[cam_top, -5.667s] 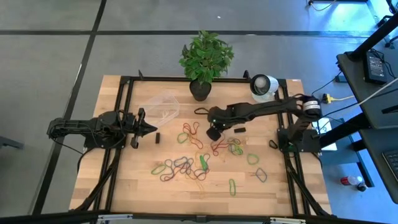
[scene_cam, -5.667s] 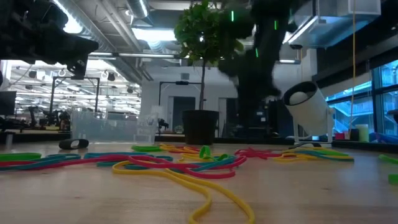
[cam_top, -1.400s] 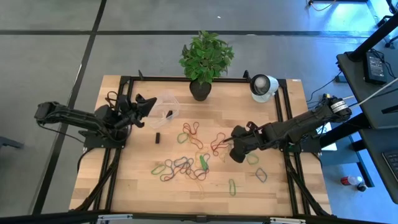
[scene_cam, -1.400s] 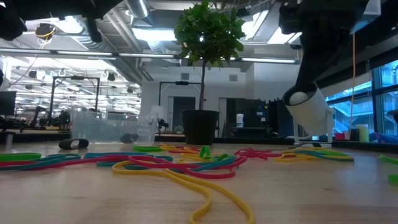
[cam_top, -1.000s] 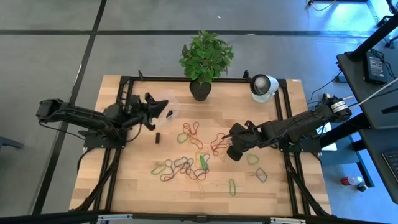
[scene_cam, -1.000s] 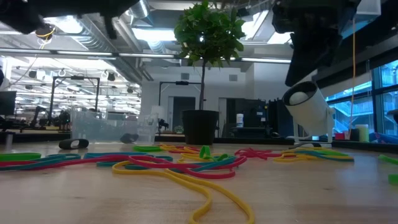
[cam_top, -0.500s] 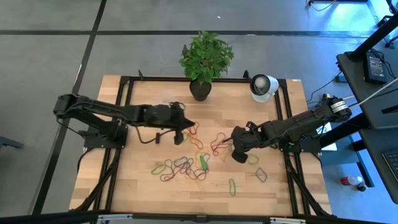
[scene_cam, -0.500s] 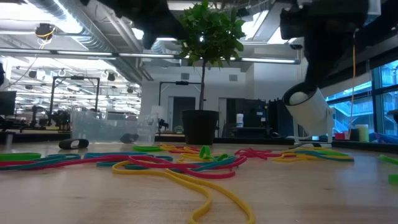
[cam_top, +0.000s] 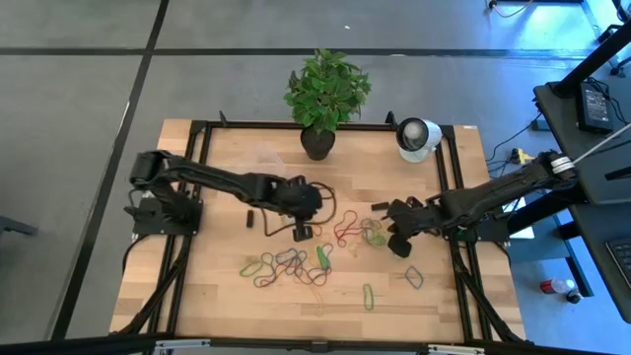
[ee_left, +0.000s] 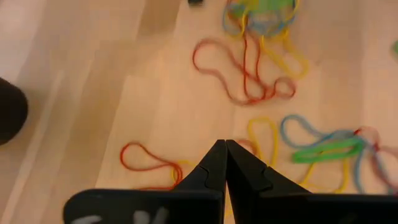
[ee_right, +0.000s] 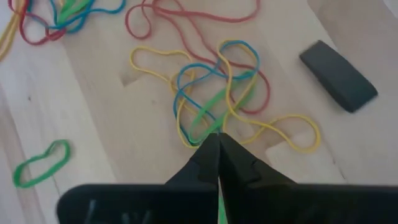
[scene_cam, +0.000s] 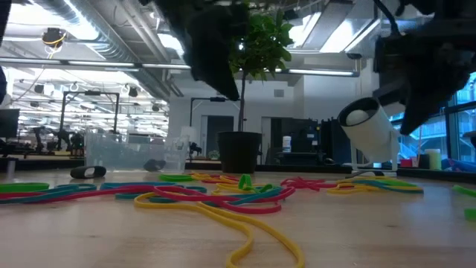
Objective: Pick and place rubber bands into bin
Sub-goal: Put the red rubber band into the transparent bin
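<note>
While both grippers (cam_top: 304, 230) (cam_top: 399, 244) stay pressed together over scattered rubber bands (cam_top: 296, 264), the clear bin (scene_cam: 134, 152) holds one dark object (scene_cam: 155, 165).

A table (cam_top: 227, 296) seen from above. A potted plant (cam_top: 323, 94) stands at the far edge, centre, with a round camera-like object (cam_top: 418, 135) to its right. The rubber bands (cam_top: 296, 264) lie scattered across the middle and nearer part. The left gripper (cam_top: 304, 231) hangs over the middle; the right gripper (cam_top: 399, 245) is right of it, over the scatter's right side.
</note>
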Controlling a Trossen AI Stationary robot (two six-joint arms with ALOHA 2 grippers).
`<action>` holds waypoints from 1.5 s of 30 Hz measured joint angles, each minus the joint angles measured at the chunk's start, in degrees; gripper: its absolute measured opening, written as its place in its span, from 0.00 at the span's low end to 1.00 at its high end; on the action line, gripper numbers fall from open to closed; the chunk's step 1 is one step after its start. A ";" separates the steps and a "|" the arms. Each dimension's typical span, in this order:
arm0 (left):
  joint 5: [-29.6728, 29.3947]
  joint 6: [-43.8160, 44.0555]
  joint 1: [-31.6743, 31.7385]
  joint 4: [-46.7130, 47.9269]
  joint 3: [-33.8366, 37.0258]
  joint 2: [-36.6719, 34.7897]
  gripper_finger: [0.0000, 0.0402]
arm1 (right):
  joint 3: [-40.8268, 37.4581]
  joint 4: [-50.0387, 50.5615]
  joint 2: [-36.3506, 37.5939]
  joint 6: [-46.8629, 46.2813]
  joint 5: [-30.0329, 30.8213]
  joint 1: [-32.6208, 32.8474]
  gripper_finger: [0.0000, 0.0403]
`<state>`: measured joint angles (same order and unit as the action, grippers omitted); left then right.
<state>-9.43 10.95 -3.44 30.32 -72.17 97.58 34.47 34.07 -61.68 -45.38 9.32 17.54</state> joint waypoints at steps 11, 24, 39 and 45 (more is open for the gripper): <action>-0.85 18.06 6.89 6.85 -9.13 13.16 0.05 | -0.75 -0.88 2.37 -0.38 0.05 -0.02 0.02; -1.56 34.58 12.39 10.49 -9.63 18.94 0.34 | -0.76 -1.28 2.35 0.87 0.04 0.00 0.04; -1.42 39.29 13.07 11.29 -9.87 22.26 0.21 | -0.75 -1.75 2.35 3.80 0.07 0.00 0.04; -2.28 39.42 11.73 11.86 -9.91 23.80 0.16 | -0.75 -1.80 2.35 3.89 0.07 0.00 0.04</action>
<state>-11.71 50.37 8.28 42.17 -82.08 121.38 33.71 32.27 -59.33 -41.50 9.39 17.54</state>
